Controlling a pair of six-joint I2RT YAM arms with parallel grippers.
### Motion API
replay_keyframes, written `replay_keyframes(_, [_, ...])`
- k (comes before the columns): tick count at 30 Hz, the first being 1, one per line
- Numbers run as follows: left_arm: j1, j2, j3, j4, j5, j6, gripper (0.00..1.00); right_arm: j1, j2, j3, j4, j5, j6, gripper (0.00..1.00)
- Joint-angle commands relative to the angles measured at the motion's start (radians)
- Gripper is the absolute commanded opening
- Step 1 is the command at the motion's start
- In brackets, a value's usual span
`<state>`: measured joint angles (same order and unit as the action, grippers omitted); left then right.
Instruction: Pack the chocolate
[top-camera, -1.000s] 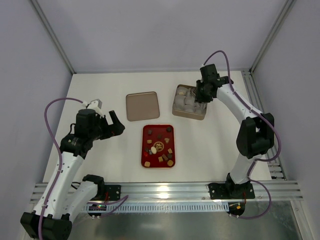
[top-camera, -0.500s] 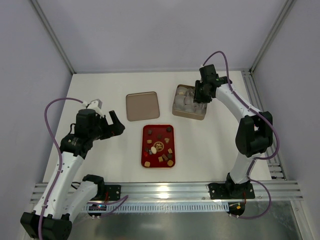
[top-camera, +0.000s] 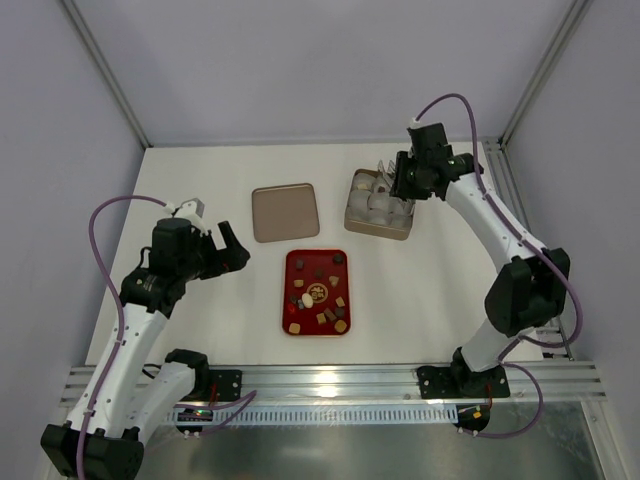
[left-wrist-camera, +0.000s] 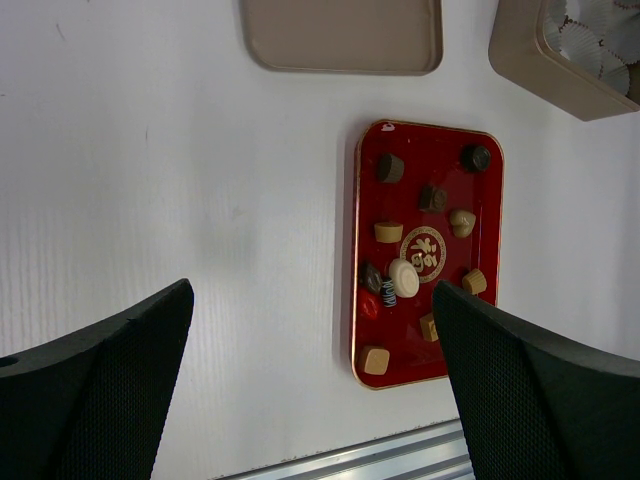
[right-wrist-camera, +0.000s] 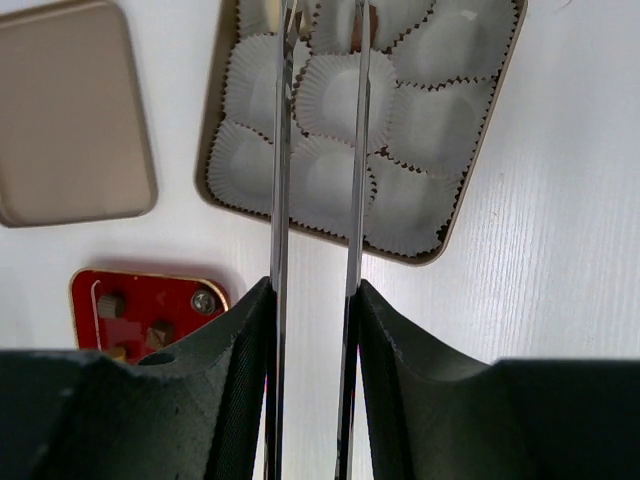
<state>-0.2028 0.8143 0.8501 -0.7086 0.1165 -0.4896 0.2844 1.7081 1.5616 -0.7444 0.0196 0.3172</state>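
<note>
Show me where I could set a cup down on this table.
Bare tabletop lies right of the red tray and along the back behind the tan lid. The middle is crowded: lid, tray and tin sit close, the right gripper over the tin.

We are looking down on the whole table (top-camera: 200, 180) from above and behind the arm bases. Past the left gripper (left-wrist-camera: 312, 300) we are viewing from farther off to the side; past the right gripper (right-wrist-camera: 322, 20) we are hovering nearer (both wrist views are sharing the red tray (left-wrist-camera: 432, 150), tin (left-wrist-camera: 525, 60) and lid (left-wrist-camera: 340, 35)).
</note>
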Motion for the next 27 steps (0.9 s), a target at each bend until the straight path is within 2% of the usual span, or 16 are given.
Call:
replay_keyframes(1, [-0.001, -0.006, 0.0, 0.018, 0.002, 0.002, 1.0, 0.042, -0.163, -0.026, 0.01, -0.007, 0.006, 0.39])
replay_keyframes(4, [-0.003, -0.006, 0.0, 0.018, 0.003, 0.003, 1.0, 0.091, -0.257, -0.112, 0.013, -0.035, 0.006, 0.4])
replay_keyframes(11, [-0.001, -0.003, 0.0, 0.018, -0.001, 0.002, 1.0, 0.376, -0.421, -0.362, 0.025, 0.019, 0.075, 0.4])
replay_keyframes(13, [-0.001, -0.003, 0.0, 0.018, 0.003, 0.002, 1.0, 0.424, -0.453, -0.4, 0.033, 0.016, 0.101, 0.4])
replay_keyframes(19, [-0.003, 0.003, 0.0, 0.018, 0.0, 0.002, 1.0, 0.545, -0.449, -0.445, 0.04, 0.005, 0.137, 0.4])
replay_keyframes(27, [-0.006, 0.003, 0.0, 0.017, -0.003, 0.002, 1.0, 0.588, -0.381, -0.434, 0.036, -0.001, 0.112, 0.42])
